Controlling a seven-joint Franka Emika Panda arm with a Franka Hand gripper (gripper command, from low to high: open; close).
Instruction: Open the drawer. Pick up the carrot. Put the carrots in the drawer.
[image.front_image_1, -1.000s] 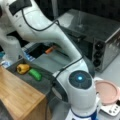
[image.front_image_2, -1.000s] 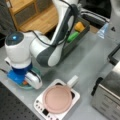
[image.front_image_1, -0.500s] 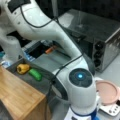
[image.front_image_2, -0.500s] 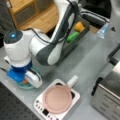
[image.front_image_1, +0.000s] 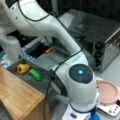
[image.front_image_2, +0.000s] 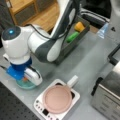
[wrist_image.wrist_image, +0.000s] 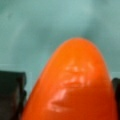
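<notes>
1. The drawer stands pulled out of a light wooden cabinet; in both front views it shows as a shallow dark grey tray.
2. Inside the drawer lie a yellow-orange pepper and a green vegetable, just beside each other. In a front view they lie at the drawer's far end.
3. The carrot fills most of the wrist view, a glossy bright orange rounded shape seen very close against a pale teal surface.
4. The gripper shows in the wrist view only as two dark fingers at the left and right edges, one on each side of the carrot. The right one meets the carrot's edge; whether the left one touches it, and so whether the carrot is truly clamped, I cannot tell.
5. In a front view a small patch of orange shows at the lower end of the arm, over a round teal dish on the grey worktop, well apart from the drawer.
6. The white arm bends across both front views, with a blue-lit round joint near the middle of one.
7. A silver toaster oven stands on the worktop at a front view's right.
8. A pink pan rests on a white electric cooker near the teal dish.
9. Another orange item lies behind the arm in a front view; what it is cannot be made out.
</notes>
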